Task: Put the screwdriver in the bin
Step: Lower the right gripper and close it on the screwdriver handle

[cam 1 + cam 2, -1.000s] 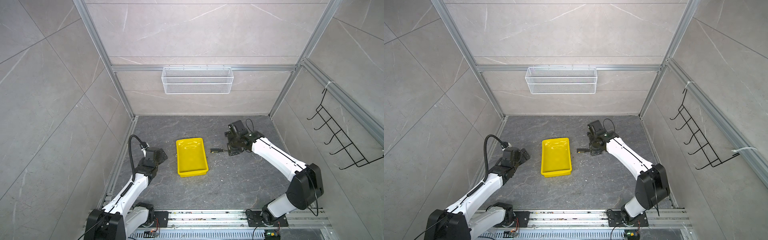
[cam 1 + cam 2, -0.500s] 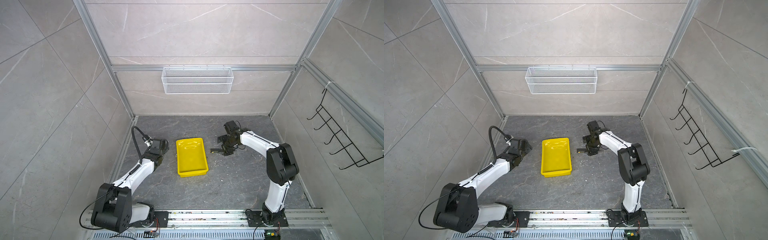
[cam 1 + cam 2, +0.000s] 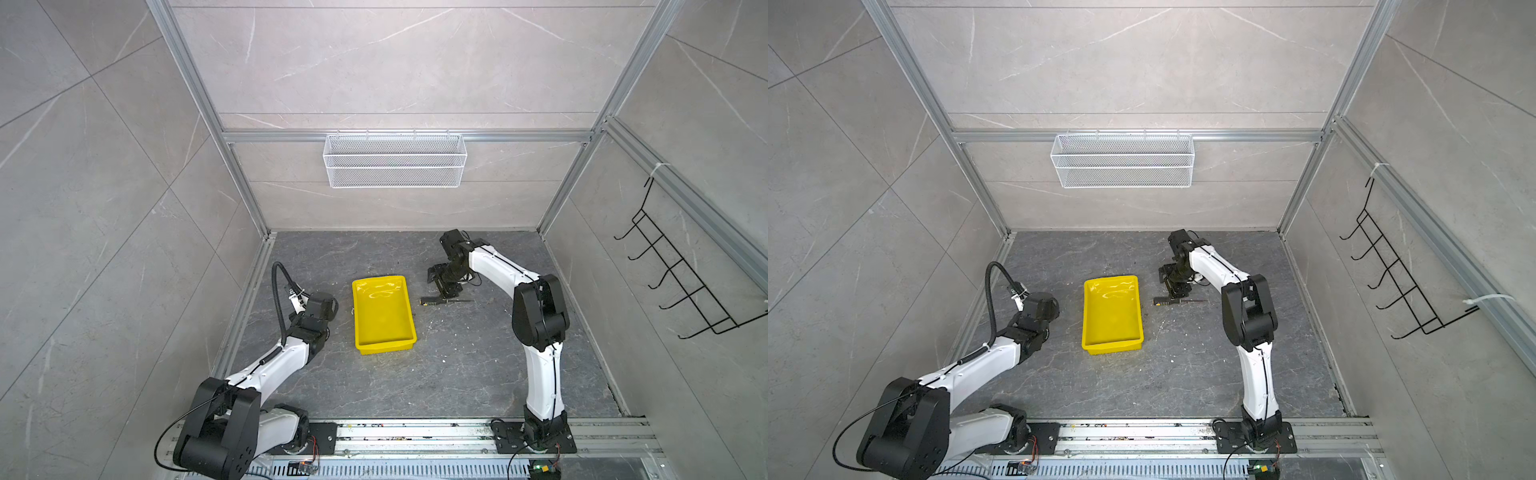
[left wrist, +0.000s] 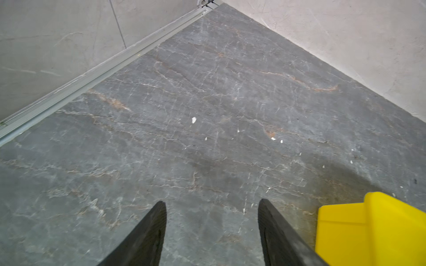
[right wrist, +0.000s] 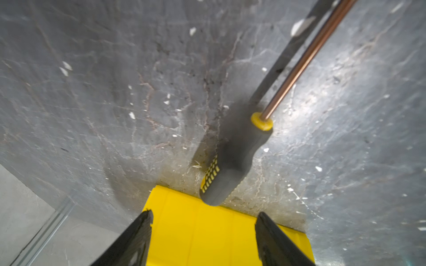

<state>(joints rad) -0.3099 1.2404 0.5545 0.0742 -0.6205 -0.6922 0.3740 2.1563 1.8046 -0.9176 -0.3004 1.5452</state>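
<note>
The screwdriver (image 3: 444,300) (image 3: 1177,301) lies flat on the grey floor just right of the bin (image 3: 382,316) (image 3: 1112,313), its black handle toward the bin. In the right wrist view its handle (image 5: 232,161) ends close to the bin's yellow rim (image 5: 202,232). My right gripper (image 3: 440,280) (image 5: 202,214) hangs open just behind the screwdriver, with nothing between its fingers. My left gripper (image 4: 212,202) (image 3: 322,303) is open and holds nothing, low over bare floor left of the bin, whose corner (image 4: 373,230) shows beside it.
A white wire mesh basket (image 3: 395,162) hangs on the back wall. A black wire hook rack (image 3: 681,274) is on the right wall. An aluminium rail (image 4: 92,78) runs along the left wall's foot. White specks dot the floor.
Both arms have lowered their elbows. My right gripper has shifted a little left, closer over the screwdriver, and my left gripper has edged toward the bin. Screwdriver and bin have stayed put.
</note>
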